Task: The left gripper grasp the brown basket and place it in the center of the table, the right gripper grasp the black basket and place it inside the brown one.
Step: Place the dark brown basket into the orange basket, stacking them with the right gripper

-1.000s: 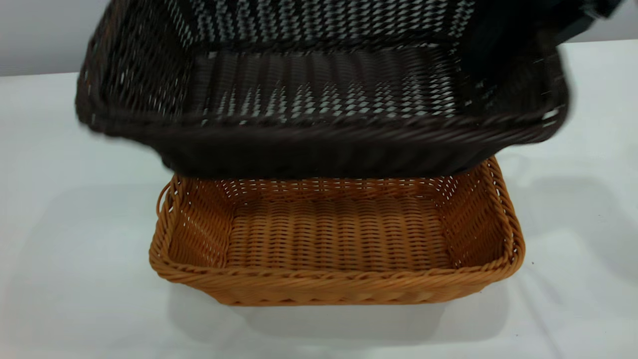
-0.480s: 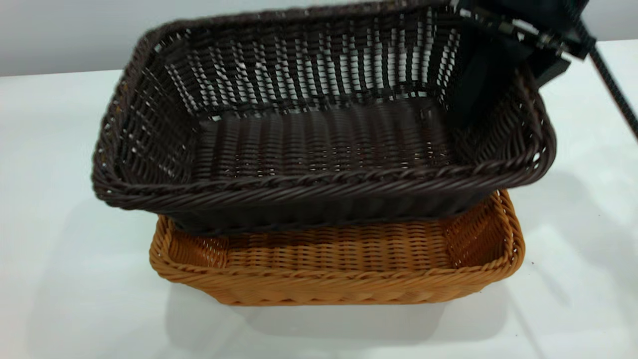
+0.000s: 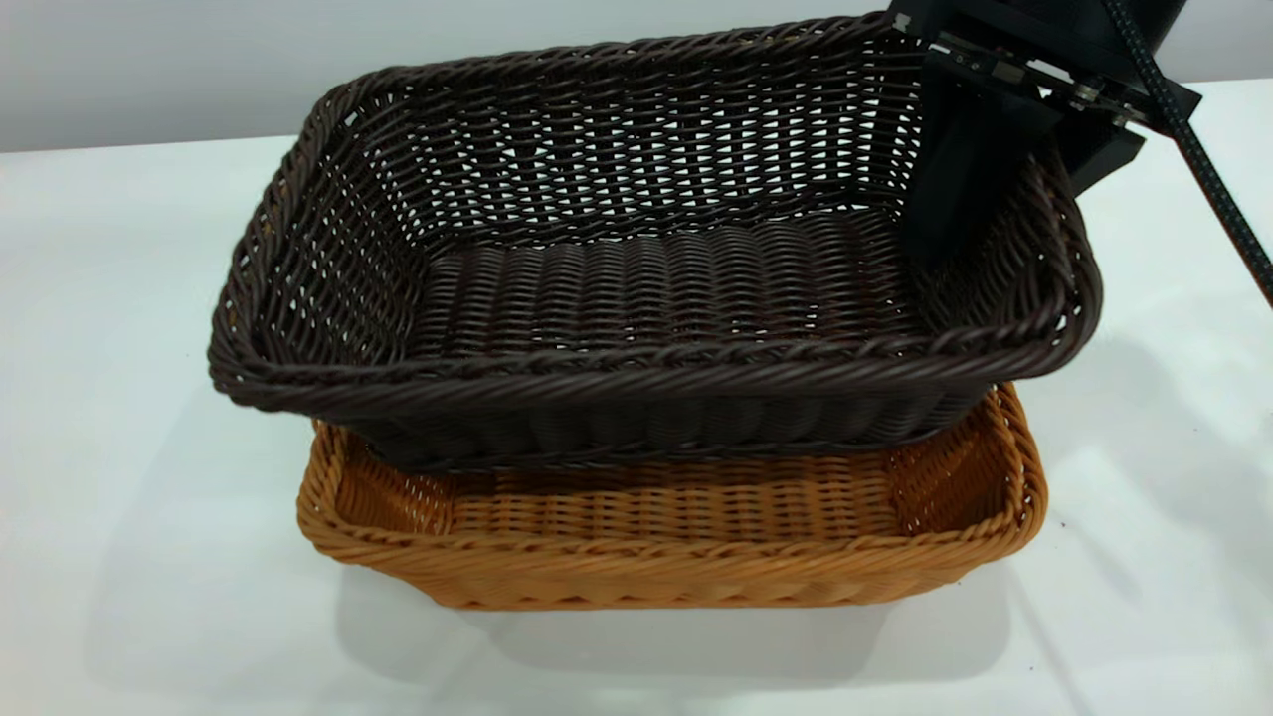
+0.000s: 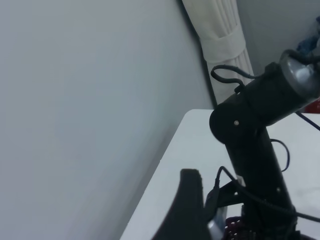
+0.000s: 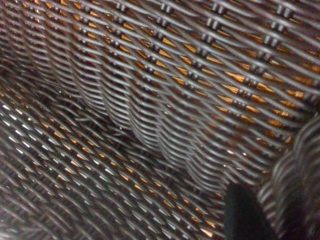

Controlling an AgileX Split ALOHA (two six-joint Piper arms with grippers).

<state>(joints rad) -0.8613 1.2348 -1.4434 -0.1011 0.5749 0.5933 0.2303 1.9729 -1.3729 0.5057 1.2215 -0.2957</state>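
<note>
Nesting step: the right gripper [image 3: 1004,159] pinches the far right wall of the black basket [image 3: 636,288], whose base hovers above the brown basket [image 3: 676,542] at table [image 3: 119,298] centre; next, lower it level, then release. Left gripper's fingers can't be judged

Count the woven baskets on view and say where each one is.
2. The brown basket sits on the table; the black basket is held above it, its right end wall clamped by the right gripper. Nothing suggests more.
</note>
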